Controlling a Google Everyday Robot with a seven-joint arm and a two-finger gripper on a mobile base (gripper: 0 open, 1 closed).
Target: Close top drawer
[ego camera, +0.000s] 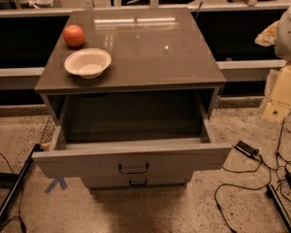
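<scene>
one open top drawer (pixel 87 162), hand (pixel 281 95) right

Floor (pixel 136 212): speckled beige, terrazzo-type, dim warm light. Blue tape arrow (pixel 56 183) on floor, front-left of cabinet (pixel 150 52); black bar (pixel 14 188) lying diag. at far left. Black cables (pixel 242 178) + small adapter (pixel 246 148) scattered at right. Behind: dark wall panels (pixel 19 42) w/ pale horiz. ledge (pixel 17 72). Cabinet top glossy grey, reflects strip lights (pixel 135 21). Gripper (pixel 279 98) at right edge, above floor, apart from cabinet.
</scene>
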